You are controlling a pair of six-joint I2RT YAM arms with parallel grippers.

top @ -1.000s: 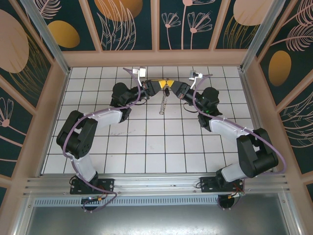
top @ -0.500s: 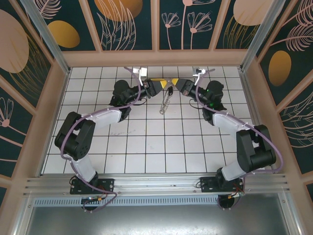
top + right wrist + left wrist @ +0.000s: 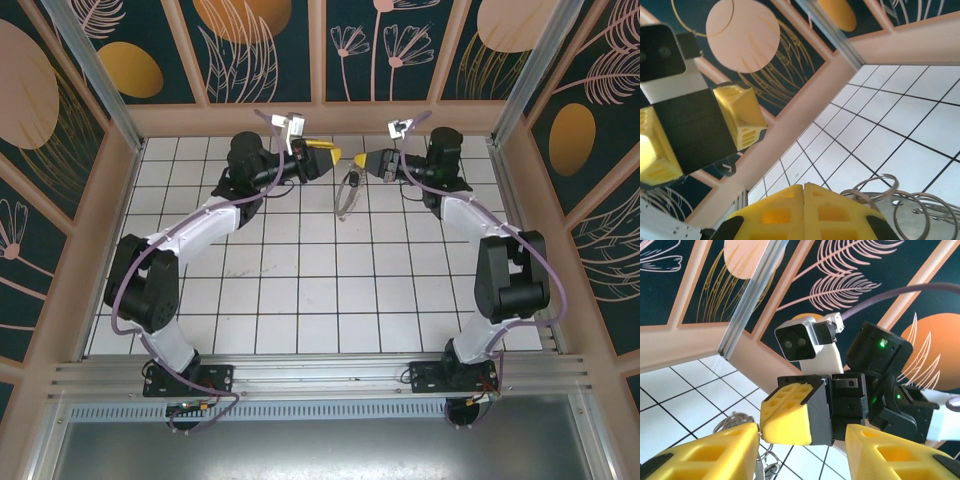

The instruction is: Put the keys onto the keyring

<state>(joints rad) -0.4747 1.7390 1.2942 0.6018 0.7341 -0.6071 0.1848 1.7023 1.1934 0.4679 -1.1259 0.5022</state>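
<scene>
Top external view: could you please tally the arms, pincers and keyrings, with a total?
Arms: 2 (left arm, right arm)
Pincers: 2 (left pincer, right pincer)
Keyring: 1
Total: 5

Cropped at lower frame edge in right wrist view, partly masked behind right gripper (image 3: 804, 189): keyring (image 3: 892, 199). Viewed from above, link detail too small to resolve.
</scene>
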